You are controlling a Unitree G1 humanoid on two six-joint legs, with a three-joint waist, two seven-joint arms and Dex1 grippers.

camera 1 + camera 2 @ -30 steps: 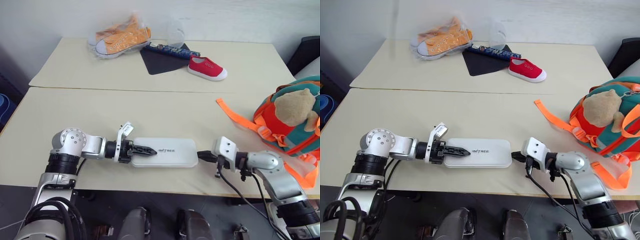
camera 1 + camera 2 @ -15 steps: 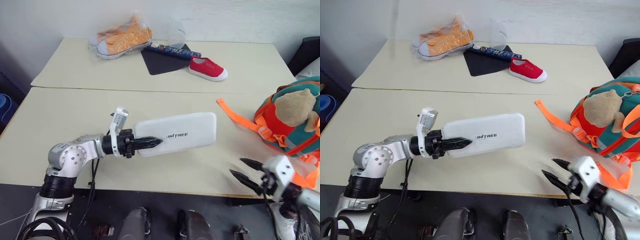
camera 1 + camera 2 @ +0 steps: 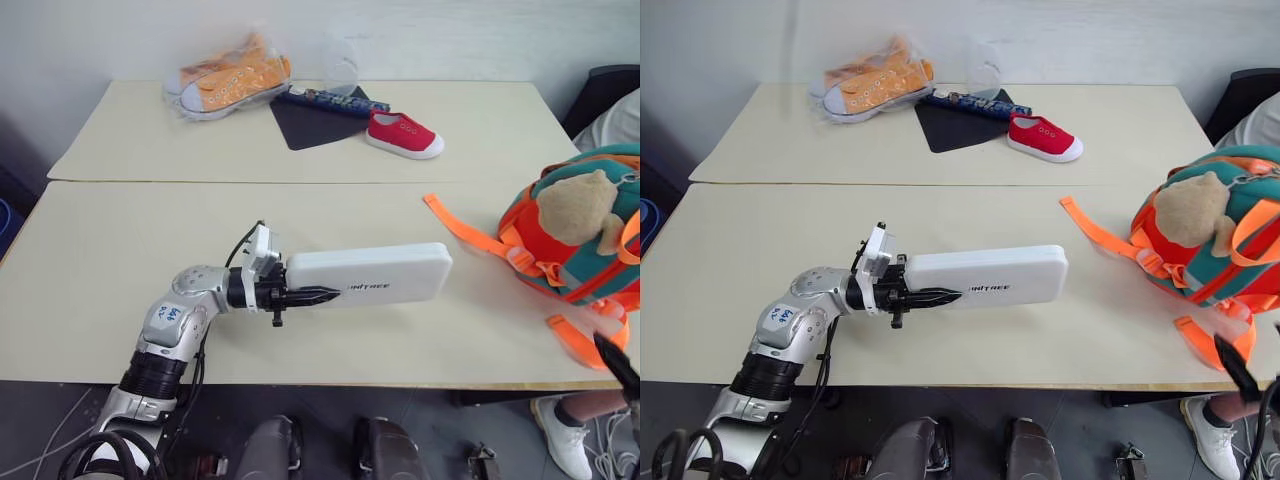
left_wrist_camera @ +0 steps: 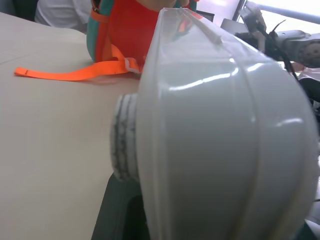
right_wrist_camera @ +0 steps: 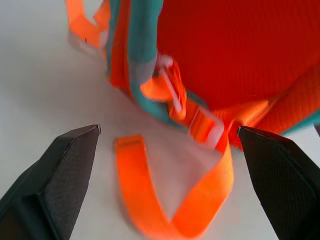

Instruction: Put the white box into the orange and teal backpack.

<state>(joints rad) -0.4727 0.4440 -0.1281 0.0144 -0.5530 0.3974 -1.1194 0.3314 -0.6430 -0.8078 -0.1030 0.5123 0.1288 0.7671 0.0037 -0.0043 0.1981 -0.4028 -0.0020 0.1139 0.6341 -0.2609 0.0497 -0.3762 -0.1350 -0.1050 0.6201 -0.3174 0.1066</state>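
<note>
Table [image 3: 120, 250]: backpack [image 3: 585, 240] sits at its right edge, strap trailing toward the middle. Box [image 3: 370, 275] is held off the surface near the front edge, left gripper [image 3: 300, 296] clamped on its left end. Long axis runs left-right, free end aimed at the backpack, still well apart. Right gripper [image 5: 167, 135] is spread wide, empty, just beside the backpack's straps, so nearer to it; likely placed to hold it.

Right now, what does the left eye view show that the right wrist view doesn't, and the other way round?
Left eye view: the left gripper holding the white box above the table, plus the orange sneakers and red shoe. Right wrist view: the right gripper, open, at the strap buckle. Both: the backpack and its orange straps.
</note>
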